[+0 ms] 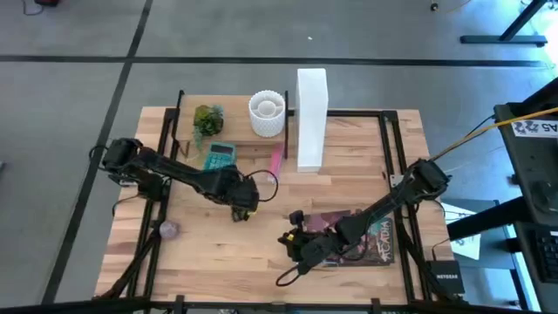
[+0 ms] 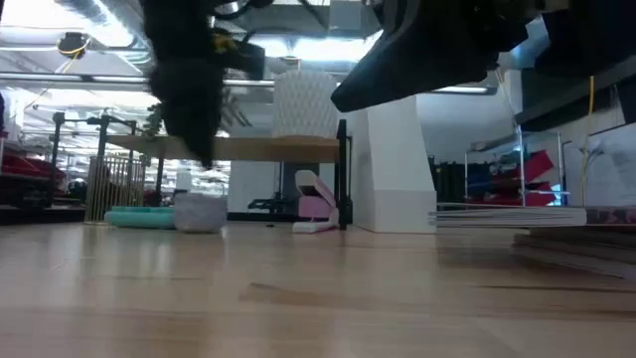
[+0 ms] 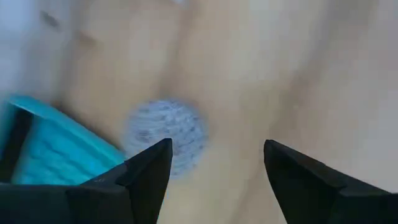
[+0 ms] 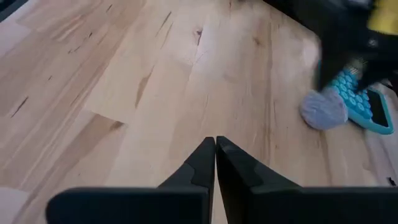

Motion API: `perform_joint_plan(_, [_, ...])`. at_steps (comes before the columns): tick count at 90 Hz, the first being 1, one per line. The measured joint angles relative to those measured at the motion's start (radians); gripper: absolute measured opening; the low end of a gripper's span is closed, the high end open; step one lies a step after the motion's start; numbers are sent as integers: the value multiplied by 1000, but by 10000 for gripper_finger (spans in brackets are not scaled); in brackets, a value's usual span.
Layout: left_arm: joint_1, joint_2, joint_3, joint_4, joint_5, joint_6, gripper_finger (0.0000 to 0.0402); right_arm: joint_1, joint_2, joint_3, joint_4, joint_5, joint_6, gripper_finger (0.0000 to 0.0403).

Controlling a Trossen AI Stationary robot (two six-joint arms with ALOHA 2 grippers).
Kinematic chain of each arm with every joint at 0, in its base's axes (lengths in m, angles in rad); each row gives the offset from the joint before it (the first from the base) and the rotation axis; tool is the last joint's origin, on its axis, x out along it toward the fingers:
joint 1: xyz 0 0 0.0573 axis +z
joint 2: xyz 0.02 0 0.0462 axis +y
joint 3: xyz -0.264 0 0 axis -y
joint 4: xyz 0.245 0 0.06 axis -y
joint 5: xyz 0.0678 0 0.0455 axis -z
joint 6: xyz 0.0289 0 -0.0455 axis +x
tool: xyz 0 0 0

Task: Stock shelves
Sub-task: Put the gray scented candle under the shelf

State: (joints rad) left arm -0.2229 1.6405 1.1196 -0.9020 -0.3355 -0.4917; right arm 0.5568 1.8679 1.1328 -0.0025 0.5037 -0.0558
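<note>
Right gripper point(image 1: 290, 242) hangs nearest, fingers pressed together, empty, beside the magazines point(image 1: 370, 235). Mid-counter point(image 1: 261, 262), the left gripper point(image 1: 241, 209) hovers with fingers well apart, holding nothing; its wrist view shows a small grey knitted ball point(image 3: 165, 134) just ahead, beside the teal calculator point(image 1: 219, 157). This looks like a reach for the next item: it needs to descend and straddle the ball. The shelves point(image 1: 235, 113) wait at the far edge, already carrying a plant point(image 1: 207, 119) and white cup point(image 1: 267, 113).
</note>
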Motion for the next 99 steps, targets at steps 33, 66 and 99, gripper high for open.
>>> perform_joint_plan(33, [21,10,-179,84,-41,-98,236,0,0,0,1,-26,2,0])
perform_joint_plan(66, [164,30,-251,456,-116,23,236,0,0,0,1,-26,0,0])
perform_joint_plan(99, [243,17,-238,445,-153,17,236,0,0,0,-6,-26,4,0])
